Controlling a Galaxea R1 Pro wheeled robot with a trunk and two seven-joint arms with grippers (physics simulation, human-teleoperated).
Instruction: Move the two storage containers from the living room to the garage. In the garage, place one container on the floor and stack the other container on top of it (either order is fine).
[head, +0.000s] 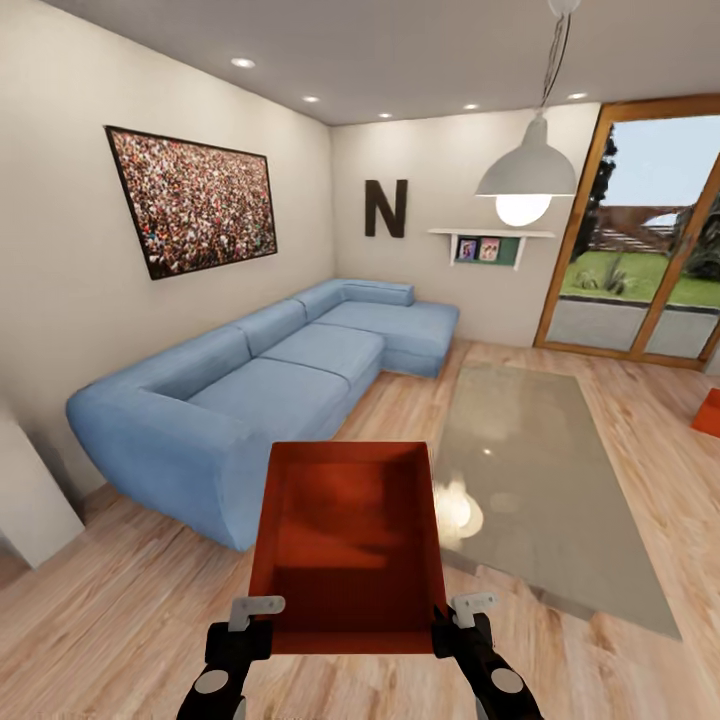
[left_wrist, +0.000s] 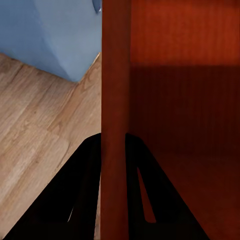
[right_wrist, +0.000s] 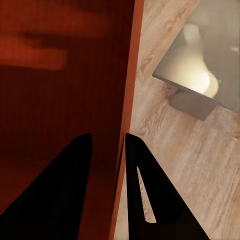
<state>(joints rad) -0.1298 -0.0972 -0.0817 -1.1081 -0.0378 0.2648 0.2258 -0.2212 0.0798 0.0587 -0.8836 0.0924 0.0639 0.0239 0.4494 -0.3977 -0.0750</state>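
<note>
orange-red storage container (head: 348, 545) hangs in the air between the two arms, above the light wood-plank floor (head: 130, 610) of the living room, its open top tilted toward the head camera. the left tool (head: 252, 620) is clenched on the container's left wall, one finger (left_wrist: 75, 195) outside and the other inside, as the left wrist view shows. the right tool (head: 462, 618) pinches the right wall the same way, with its outer finger (right_wrist: 150, 195) over the planks. a blue corner sofa (head: 250, 380) stands just beyond the container, and a glossy grey table stands beside it. a second orange-red container (head: 708, 412) sits on the floor by the glass doors (head: 640, 230), well apart.
</note>
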